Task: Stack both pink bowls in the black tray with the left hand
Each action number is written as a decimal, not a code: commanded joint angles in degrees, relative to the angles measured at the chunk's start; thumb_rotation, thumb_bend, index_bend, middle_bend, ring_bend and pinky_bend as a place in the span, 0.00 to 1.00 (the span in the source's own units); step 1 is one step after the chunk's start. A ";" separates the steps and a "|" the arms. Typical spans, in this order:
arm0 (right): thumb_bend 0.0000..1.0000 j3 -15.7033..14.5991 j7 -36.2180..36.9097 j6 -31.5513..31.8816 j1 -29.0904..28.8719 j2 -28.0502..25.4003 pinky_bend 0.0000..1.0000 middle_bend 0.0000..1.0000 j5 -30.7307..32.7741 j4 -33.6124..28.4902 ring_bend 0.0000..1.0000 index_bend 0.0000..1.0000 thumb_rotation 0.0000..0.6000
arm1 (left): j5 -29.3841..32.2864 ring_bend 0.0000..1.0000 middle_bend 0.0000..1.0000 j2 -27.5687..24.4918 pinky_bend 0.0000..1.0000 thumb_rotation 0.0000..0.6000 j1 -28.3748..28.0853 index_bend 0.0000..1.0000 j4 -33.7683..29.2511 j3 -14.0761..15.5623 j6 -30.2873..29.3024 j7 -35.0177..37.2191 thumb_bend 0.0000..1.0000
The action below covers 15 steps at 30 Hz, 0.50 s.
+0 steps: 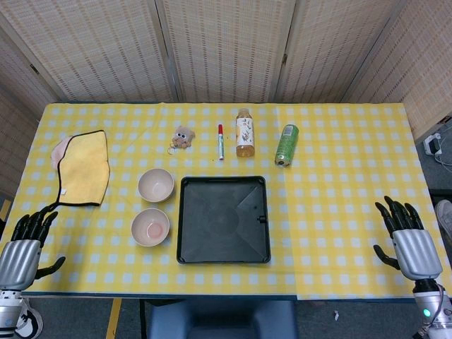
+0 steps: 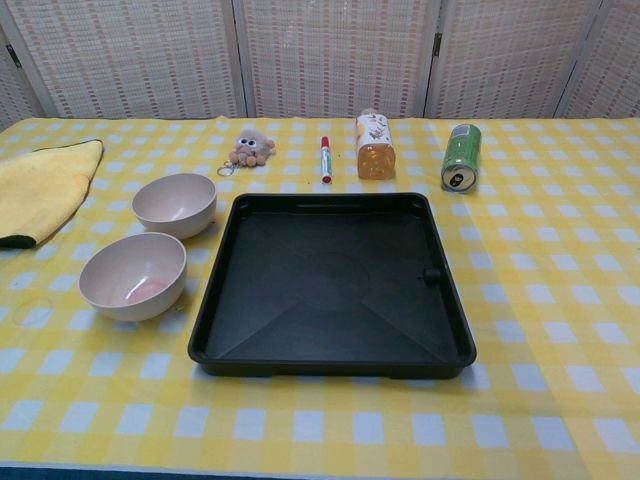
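Two pink bowls stand upright on the yellow checked table, left of the black tray [image 1: 223,219] [image 2: 335,285]. The far bowl [image 1: 155,185] [image 2: 174,204] and the near bowl [image 1: 150,227] [image 2: 133,275] sit apart from each other and from the tray. The tray holds nothing. My left hand [image 1: 25,248] hovers at the table's near left corner, fingers spread, holding nothing. My right hand [image 1: 408,240] is at the near right edge, also open. Neither hand shows in the chest view.
A yellow cloth [image 1: 83,168] [image 2: 38,187] lies at the left. Behind the tray are a small plush keychain [image 1: 182,137] [image 2: 249,147], a red marker [image 1: 220,141] [image 2: 325,158], a juice bottle [image 1: 244,133] [image 2: 375,146] and a green can [image 1: 286,145] [image 2: 460,157] on its side.
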<state>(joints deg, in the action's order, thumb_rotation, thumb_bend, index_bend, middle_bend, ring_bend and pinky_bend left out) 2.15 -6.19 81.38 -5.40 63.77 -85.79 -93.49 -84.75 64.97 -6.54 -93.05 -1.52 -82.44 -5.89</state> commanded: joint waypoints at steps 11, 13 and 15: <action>0.32 -0.50 1.67 3.34 1.68 -0.79 0.00 0.00 -1.64 0.12 0.00 0.00 1.00 | -4.30 0.03 0.06 0.90 0.08 1.00 -1.38 0.03 0.52 1.08 0.57 2.88 0.25; 0.32 -0.56 2.15 4.00 2.01 -0.98 0.00 0.00 -1.98 0.11 0.00 0.00 1.00 | -7.39 0.19 0.26 2.23 0.28 1.00 -1.48 0.10 2.01 1.20 -1.62 4.53 0.25; 0.32 -0.51 2.16 4.58 2.22 -0.97 0.00 0.00 -2.26 0.22 0.00 0.00 1.00 | -10.00 0.45 0.55 3.51 0.52 1.00 -1.57 0.20 3.57 1.78 -3.00 6.18 0.25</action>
<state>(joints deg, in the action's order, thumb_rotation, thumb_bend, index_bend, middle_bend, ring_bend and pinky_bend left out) 1.65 -4.07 85.86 -3.28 62.84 -87.94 -93.31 -92.25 67.08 -7.89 -91.07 -0.34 -83.69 -1.58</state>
